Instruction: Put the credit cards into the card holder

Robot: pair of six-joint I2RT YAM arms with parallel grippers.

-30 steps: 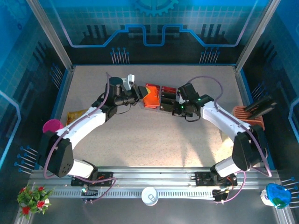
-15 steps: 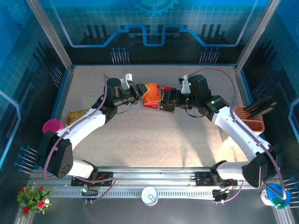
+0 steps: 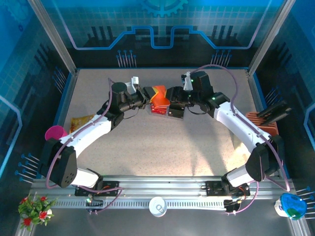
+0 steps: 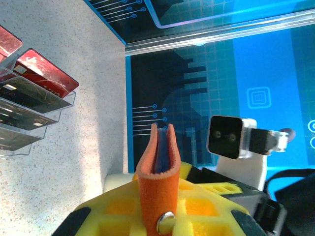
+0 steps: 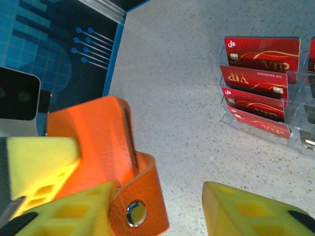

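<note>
The card holder is an orange-red wallet, lifted above the table at the back centre. My left gripper is shut on it; the wallet's folded edge and its snap stand up between the yellow pads. My right gripper faces it from the right, open. The snap strap lies against its left finger, while the right finger stands well apart. Red credit cards and dark ones sit in a clear tray.
A peach slotted stand stands by the right wall. A pink cup and a yellow-brown packet lie at the left. A white cup sits on the front rail. Speckled table shows in front of the arms.
My right arm swung back and left, from over the card tray to the wallet's right side, and its jaws opened. The left gripper kept hold of the wallet and raised it slightly.
</note>
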